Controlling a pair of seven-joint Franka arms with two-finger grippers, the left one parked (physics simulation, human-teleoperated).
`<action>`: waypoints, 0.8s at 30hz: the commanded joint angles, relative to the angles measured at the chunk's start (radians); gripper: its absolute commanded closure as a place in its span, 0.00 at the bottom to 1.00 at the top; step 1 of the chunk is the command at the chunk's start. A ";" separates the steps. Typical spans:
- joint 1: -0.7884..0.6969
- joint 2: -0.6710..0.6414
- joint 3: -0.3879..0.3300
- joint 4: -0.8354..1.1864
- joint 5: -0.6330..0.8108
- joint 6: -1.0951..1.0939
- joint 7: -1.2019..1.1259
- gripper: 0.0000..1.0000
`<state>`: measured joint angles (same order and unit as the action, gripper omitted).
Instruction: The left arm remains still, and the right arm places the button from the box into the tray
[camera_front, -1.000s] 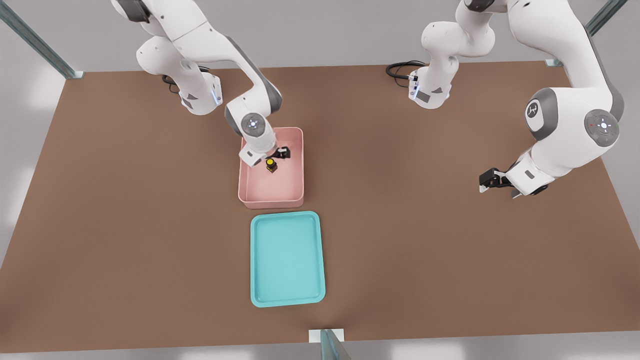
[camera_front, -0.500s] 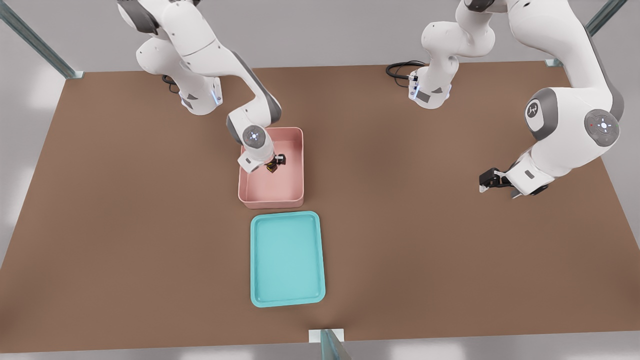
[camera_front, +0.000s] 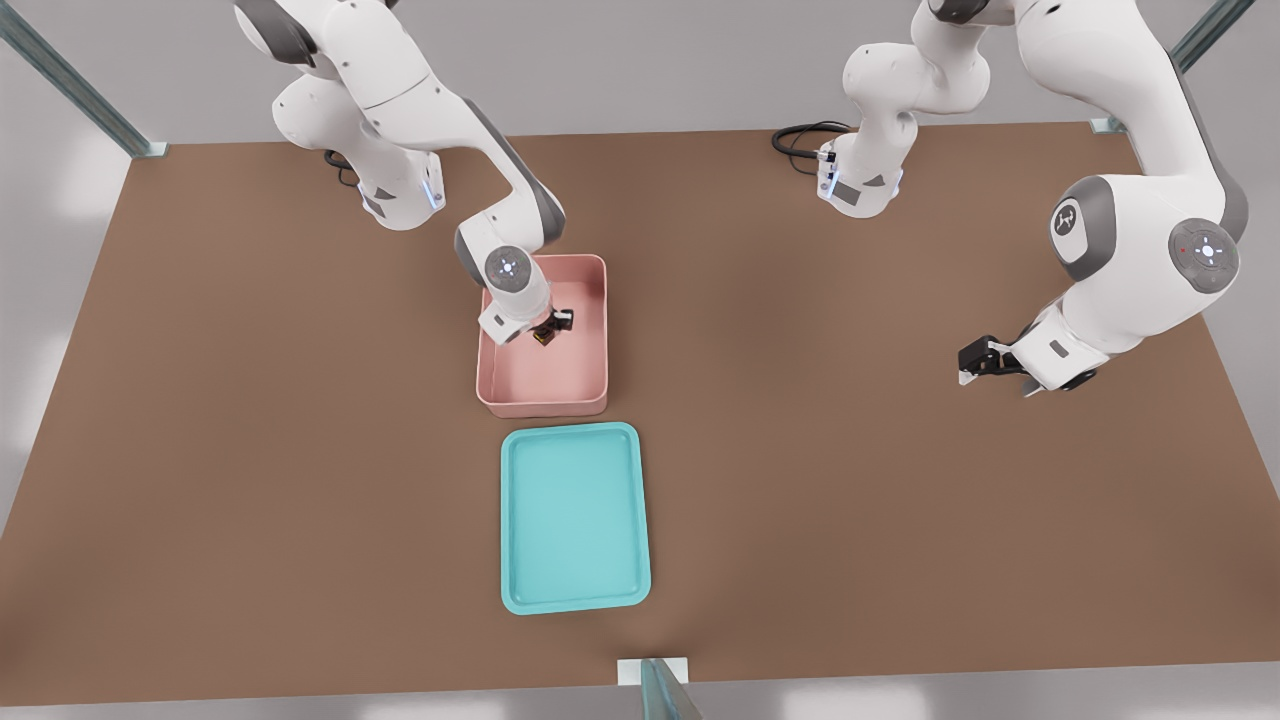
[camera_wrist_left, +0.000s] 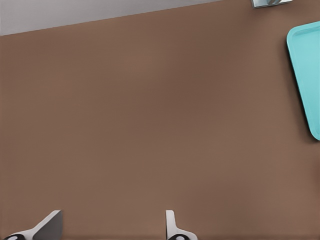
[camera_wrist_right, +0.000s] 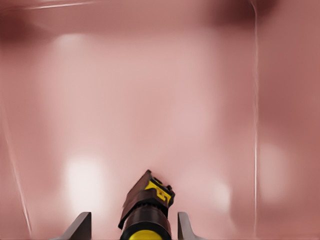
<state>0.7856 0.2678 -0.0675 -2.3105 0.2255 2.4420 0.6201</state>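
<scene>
Since a second ago, my right arm (camera_front: 420, 110) has dropped its hand (camera_front: 546, 328) deeper into the box (camera_front: 590, 390); the button's yellow cap, plainly visible then, is now mostly covered by the hand in the front view. Over the last half second the change is slight.

Hand: inside the box, in its far half as the front view shows it. In the right wrist view the hand (camera_wrist_right: 135, 227) has its two fingertips standing on either side of the button (camera_wrist_right: 146, 210), one each side with a small gap visible at both. I see no contact, so I record the hand as partly open and holding nothing.

Button: in the box, between the fingers (camera_wrist_right: 80, 226), with its black body toward the box floor and a sliver of yellow cap nearest the camera. In the front view only a dark speck with a touch of yellow (camera_front: 543, 337) shows below the hand.

Tray (camera_front: 575, 595): teal, on the brown desk (camera_front: 850, 520), just beside the box's near wall but apart from it. One corner also appears in the left wrist view (camera_wrist_left: 307, 80).
</scene>
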 joint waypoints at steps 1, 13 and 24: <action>-0.002 -0.001 0.000 -0.003 0.006 -0.003 -0.037 0.27; -0.008 0.005 -0.002 -0.007 0.026 -0.003 -0.056 0.38; -0.006 -0.101 0.000 0.037 0.026 -0.161 -0.062 0.50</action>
<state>0.7786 0.1811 -0.0679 -2.2816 0.2513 2.3709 0.5795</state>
